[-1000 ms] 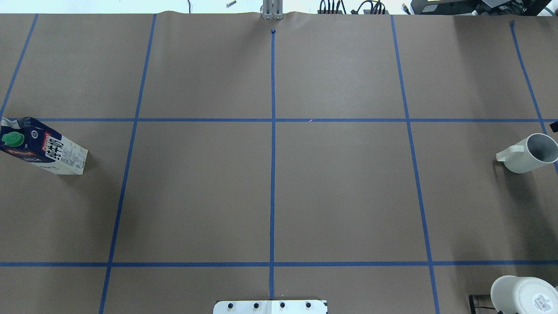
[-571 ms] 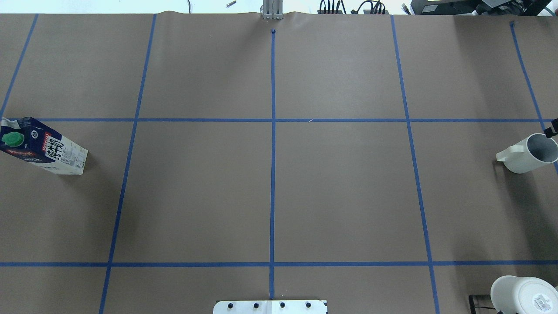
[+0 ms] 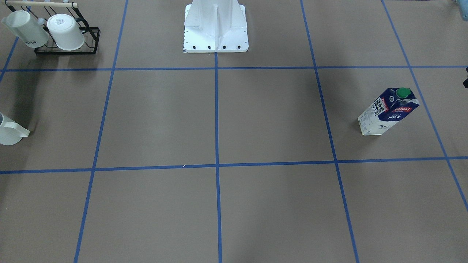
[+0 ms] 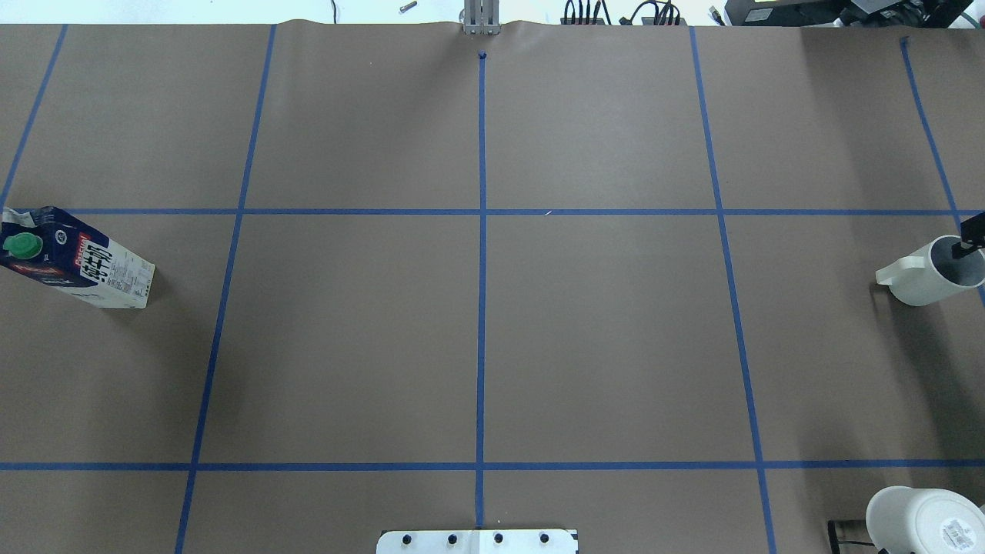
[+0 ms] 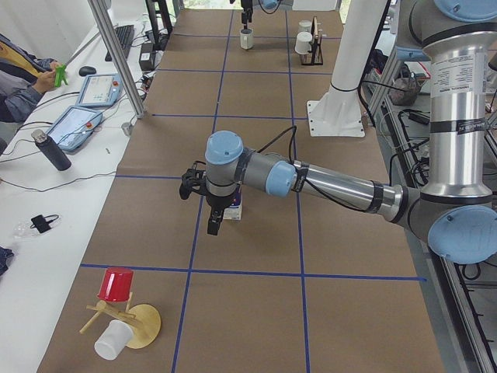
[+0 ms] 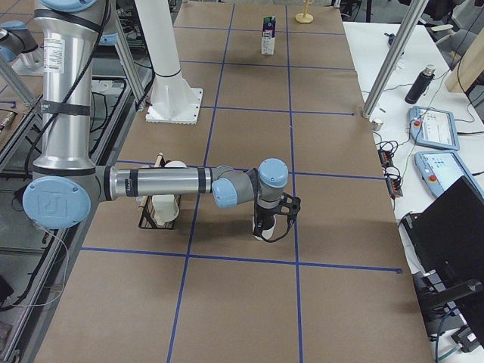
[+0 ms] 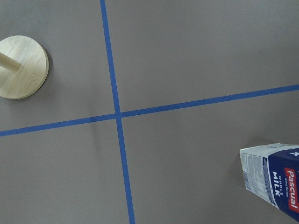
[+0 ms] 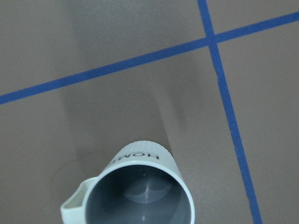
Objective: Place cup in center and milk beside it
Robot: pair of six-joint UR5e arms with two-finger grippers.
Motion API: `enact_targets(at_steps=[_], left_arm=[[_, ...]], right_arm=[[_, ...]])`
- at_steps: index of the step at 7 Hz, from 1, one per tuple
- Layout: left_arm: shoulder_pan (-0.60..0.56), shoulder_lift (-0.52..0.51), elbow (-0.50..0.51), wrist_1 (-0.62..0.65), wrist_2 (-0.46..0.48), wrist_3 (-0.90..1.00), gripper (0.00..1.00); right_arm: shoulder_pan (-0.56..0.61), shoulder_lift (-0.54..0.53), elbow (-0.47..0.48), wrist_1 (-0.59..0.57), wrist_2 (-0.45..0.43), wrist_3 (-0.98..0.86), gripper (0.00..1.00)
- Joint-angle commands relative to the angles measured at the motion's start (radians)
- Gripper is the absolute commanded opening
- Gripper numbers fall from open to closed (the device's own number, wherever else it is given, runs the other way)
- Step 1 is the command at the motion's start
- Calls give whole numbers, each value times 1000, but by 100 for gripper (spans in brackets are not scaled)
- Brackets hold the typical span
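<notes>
The brown paper table surface (image 4: 346, 331) carries a blue tape grid, and its middle crossing is the center (image 4: 482, 211). The silver right arm (image 6: 159, 181) reaches out over the white HOME mug (image 4: 927, 273). Seen from overhead, the mug stands upright at 3 o'clock from the center, well apart from it. The tall dark-blue and white milk carton (image 4: 77, 258) stands at 9 o'clock, also well apart, with the left gripper (image 5: 211, 219) near it. The right gripper (image 6: 268, 221) hangs close over the mug. Both grippers' fingers are spread wide open.

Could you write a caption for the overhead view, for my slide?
Overhead view: milk carton upright at the left edge, white cup at the right edge, the right arm's fingers over its rim.
</notes>
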Motion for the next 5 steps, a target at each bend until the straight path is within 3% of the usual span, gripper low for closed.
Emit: enact_targets(at_steps=[1, 5], left_arm=[[-1, 1, -9, -1, 7, -6, 98], [3, -13, -14, -4, 31, -13, 98]], right_arm=[[-8, -22, -1, -1, -7, 37, 100], [-45, -11, -23, 32, -11, 169, 100]])
